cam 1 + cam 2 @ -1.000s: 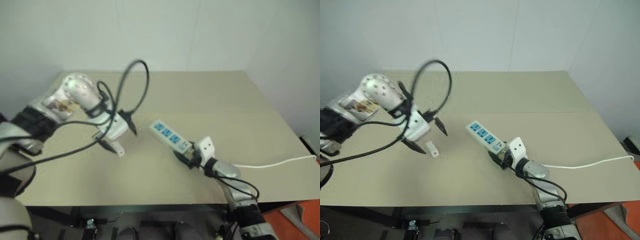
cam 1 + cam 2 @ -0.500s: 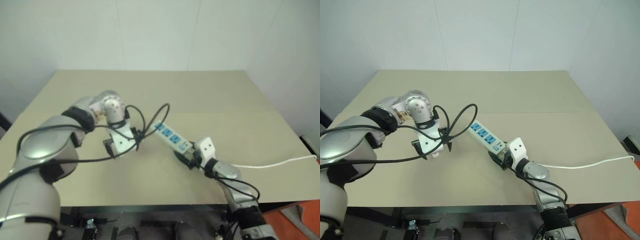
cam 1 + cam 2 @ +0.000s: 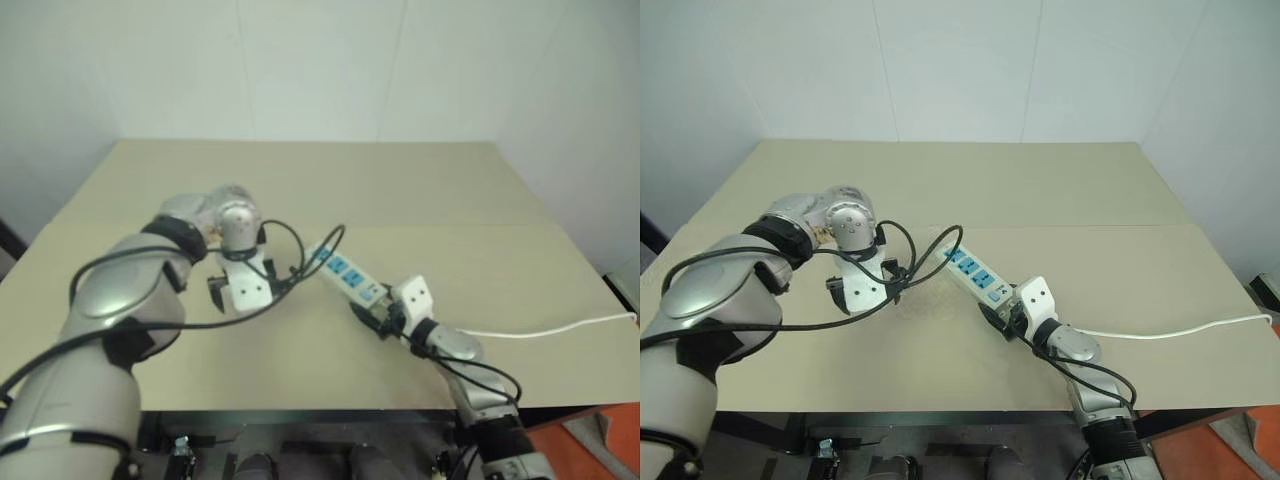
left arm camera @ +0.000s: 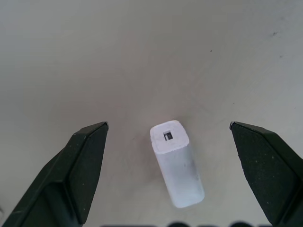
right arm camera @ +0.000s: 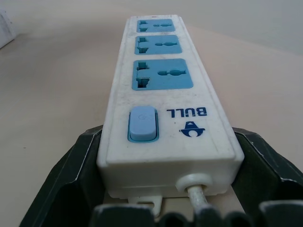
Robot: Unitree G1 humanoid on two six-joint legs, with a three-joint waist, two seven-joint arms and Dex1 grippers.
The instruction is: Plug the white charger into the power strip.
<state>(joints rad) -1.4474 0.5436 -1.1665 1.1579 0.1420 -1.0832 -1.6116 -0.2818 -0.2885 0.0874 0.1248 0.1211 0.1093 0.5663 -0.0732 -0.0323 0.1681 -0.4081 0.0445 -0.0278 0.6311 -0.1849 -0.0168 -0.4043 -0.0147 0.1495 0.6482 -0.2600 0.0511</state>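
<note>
Right gripper (image 5: 170,189) nearest front edge of table (image 3: 1060,180), jaws clamped on cord end of power strip (image 3: 975,274); strip angled toward far left, three blue sockets facing up, cord (image 3: 1170,330) trailing to right edge. Left gripper (image 4: 168,137) pointed down over left half of table, jaws wide apart, nothing held. White charger (image 4: 176,163) lying flat on table between black fingers (image 4: 80,161), long axis roughly crosswise to jaw gap, touching neither. Left arm nearer charger. Count: one charger, one strip, two grippers.

Left claw (image 3: 243,296) pointing down on table (image 3: 420,190); right claw (image 3: 372,312) clasping power strip (image 3: 346,274) cord end
</note>
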